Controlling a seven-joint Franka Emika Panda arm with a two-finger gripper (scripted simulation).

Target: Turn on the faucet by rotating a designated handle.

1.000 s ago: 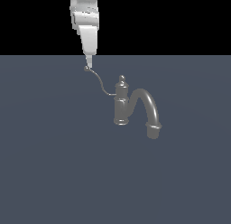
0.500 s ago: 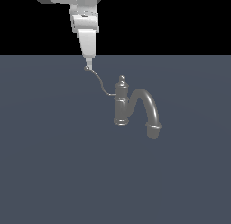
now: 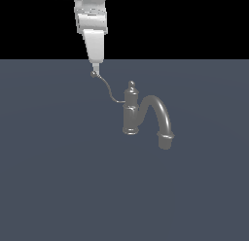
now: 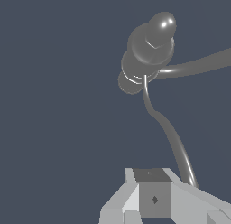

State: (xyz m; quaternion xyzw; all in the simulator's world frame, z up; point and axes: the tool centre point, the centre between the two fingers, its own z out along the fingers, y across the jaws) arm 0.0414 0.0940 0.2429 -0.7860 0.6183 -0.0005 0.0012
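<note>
White, blocky gripper (image 3: 96, 70) is about as high as before, its tip still touching the ball end of the thin, S-curved grey metal handle (image 3: 108, 89). Whether the claw is clenched, I cannot tell. The glossy grey metallic faucet (image 3: 132, 113) with arched spout stands mid-floor, unmoved.

Your exterior view looks down from afar; your wrist view peers close past the hand (image 4: 153, 198). Both share the faucet (image 3: 131, 113) and handle (image 3: 108, 88).
</note>
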